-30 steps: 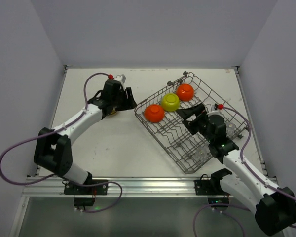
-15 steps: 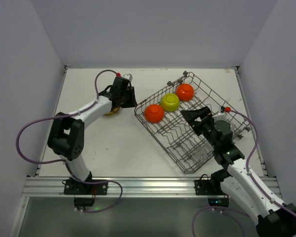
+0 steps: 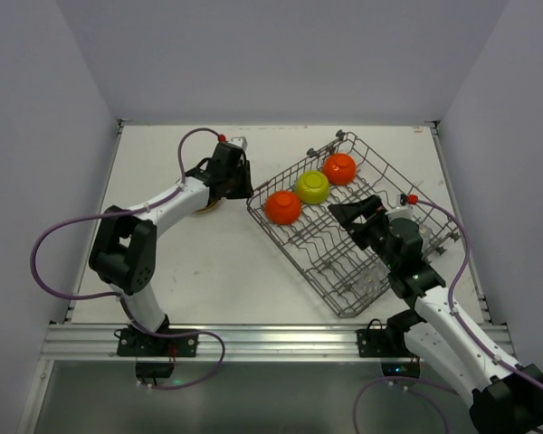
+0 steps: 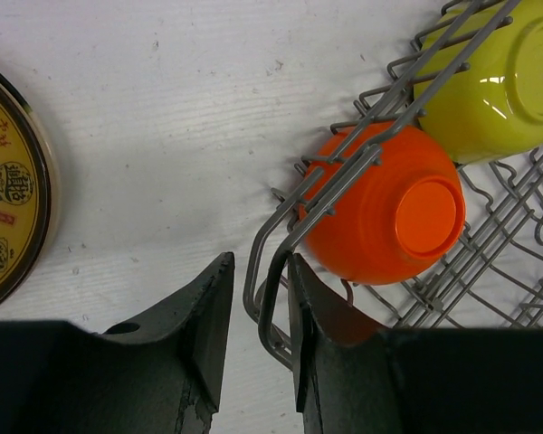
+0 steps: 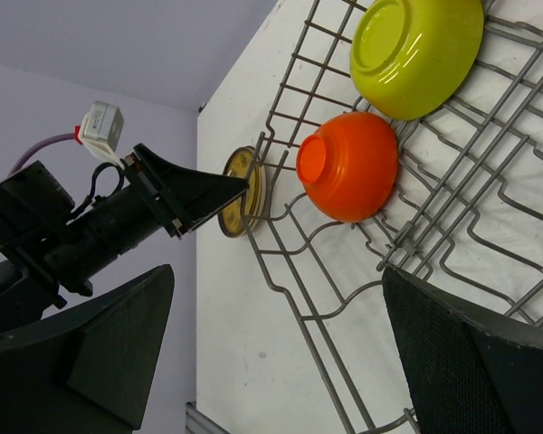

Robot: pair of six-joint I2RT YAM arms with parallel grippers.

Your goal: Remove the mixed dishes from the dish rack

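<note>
Currently your left gripper (image 4: 260,271) is part open around the dish rack's corner wire. Your right gripper (image 5: 279,271) is hovering, jaws apart.

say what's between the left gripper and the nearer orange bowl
Only the wire rim of the dish rack, in the left wrist view: it crosses in front of the orange bowl, and its corner loop sits between the fingers of the left gripper.

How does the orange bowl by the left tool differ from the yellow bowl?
The orange bowl is deep orange, the yellow bowl lime-yellow. The orange bowl sits at the rack corner beside the left tool; the yellow bowl is next along the row. Both are glossy, bases up.
</note>
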